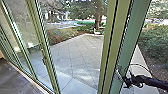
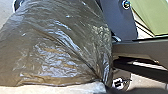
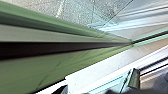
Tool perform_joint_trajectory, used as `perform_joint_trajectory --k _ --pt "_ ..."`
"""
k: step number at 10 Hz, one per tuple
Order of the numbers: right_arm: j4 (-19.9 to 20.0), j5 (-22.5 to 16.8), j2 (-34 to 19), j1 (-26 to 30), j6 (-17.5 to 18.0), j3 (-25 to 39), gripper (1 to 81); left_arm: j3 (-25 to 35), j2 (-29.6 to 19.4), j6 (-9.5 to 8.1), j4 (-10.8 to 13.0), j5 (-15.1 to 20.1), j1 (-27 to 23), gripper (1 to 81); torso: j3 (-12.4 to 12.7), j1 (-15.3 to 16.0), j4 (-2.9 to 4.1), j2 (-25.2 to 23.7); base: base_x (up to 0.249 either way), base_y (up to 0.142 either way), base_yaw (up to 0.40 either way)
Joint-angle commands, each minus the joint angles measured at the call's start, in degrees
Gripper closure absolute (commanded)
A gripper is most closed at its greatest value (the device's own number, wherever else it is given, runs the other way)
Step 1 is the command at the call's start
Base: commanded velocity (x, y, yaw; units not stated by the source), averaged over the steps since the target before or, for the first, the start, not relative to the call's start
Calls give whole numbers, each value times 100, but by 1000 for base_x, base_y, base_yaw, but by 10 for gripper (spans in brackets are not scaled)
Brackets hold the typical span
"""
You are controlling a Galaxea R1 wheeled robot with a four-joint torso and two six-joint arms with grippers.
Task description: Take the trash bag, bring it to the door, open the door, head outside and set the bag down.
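At the right of the head view my right gripper [image 1: 125, 79] is up against the green door frame [image 1: 127, 47], beside a small metal fitting on it. The frame's green edge [image 3: 75, 58] runs large across the right wrist view. In the left wrist view the dark, shiny trash bag [image 2: 57, 47] bulges out, and its plastic gathers into tight folds where my left gripper [image 2: 103, 83] is shut on it. Part of the bag's gathered end is hidden.
Beyond the glass lies a paved yard [image 1: 75, 55], with a tree [image 1: 98, 18] and bushes [image 1: 153, 40] behind and to the right. Another green upright [image 1: 42, 47] with a handle stands at the left. Dark indoor floor [image 1: 15, 80] shows at lower left.
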Motion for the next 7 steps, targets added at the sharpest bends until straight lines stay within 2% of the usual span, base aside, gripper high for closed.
perform_joint_trajectory --k 1,2,4,5,7 --pt "-120 -695 281 214 -285 727 10 30 -37 17 -53 417 -176 811 2 -2 0 0 0 0 0" --pt "-68 -676 60 294 -285 904 10 30 -37 17 -44 417 -167 811 -5 11 2 6 0 0 0" --pt "47 33 -832 513 -276 1917 10 30 -37 17 -44 417 -149 811 -15 24 4 18 0 0 0" --pt "38 97 -1203 679 -267 2325 10 30 -37 26 -27 417 -141 811 -22 30 9 24 0 0 0" --pt "29 123 -1628 882 -267 2697 10 30 -19 26 -9 408 -123 811 -30 41 13 33 0 0 0"
